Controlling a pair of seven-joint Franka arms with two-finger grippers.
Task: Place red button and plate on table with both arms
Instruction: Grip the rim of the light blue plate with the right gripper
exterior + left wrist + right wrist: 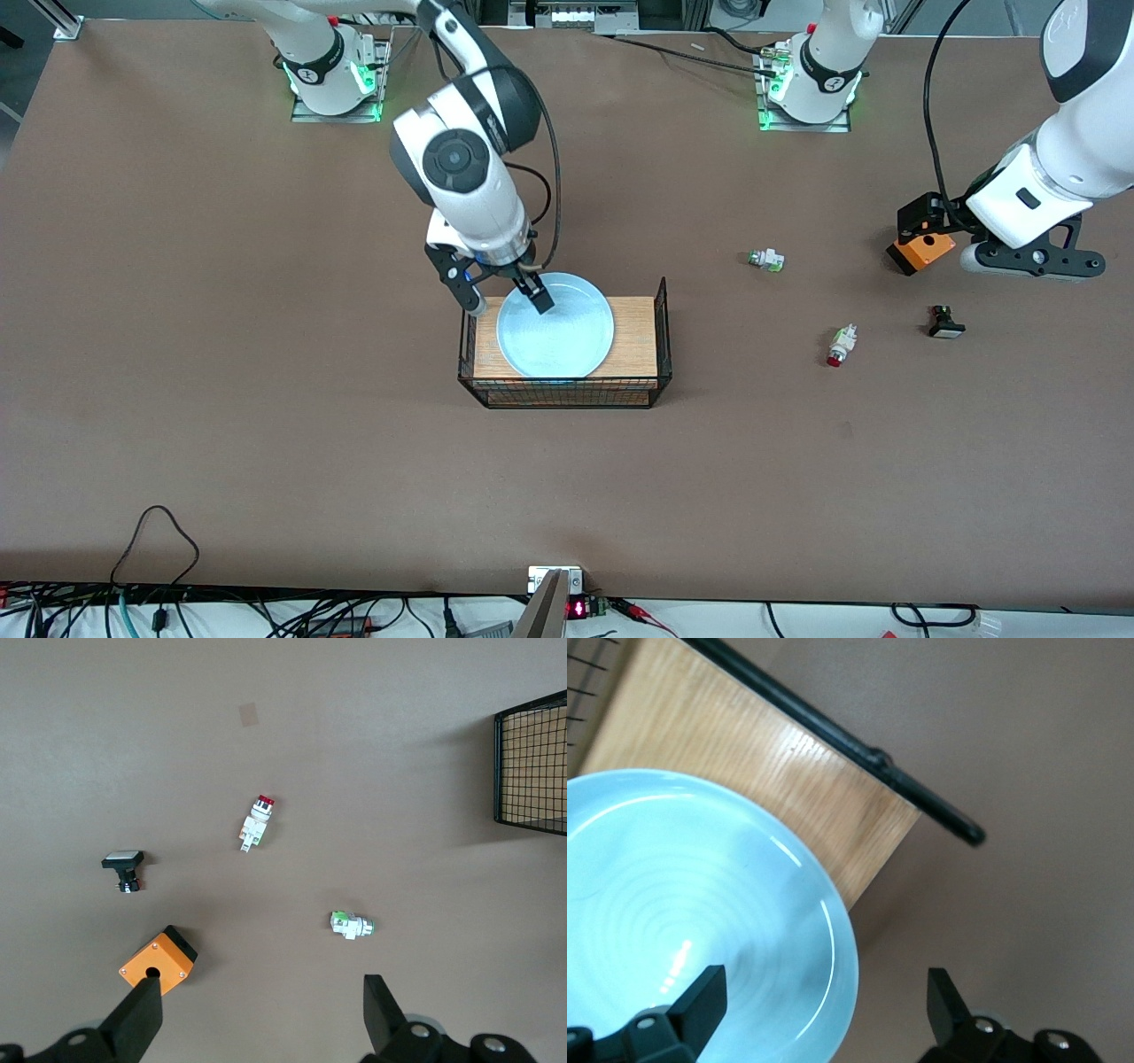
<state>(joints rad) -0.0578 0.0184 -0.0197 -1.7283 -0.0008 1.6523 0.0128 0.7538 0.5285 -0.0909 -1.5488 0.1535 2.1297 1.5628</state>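
Note:
The pale-blue plate lies on the wooden top of a black wire rack. My right gripper is open and low at the plate's edge toward the robots: one finger is over the plate's inside, the other outside the rim. In the right wrist view the plate has its rim between the right gripper's fingers. The red button lies on the brown table toward the left arm's end; it also shows in the left wrist view. My left gripper is open and empty, up over the table beside an orange box.
A green-tipped part lies farther from the front camera than the red button. A black part with a white cap and the orange box lie near the left gripper. Cables run along the table's front edge.

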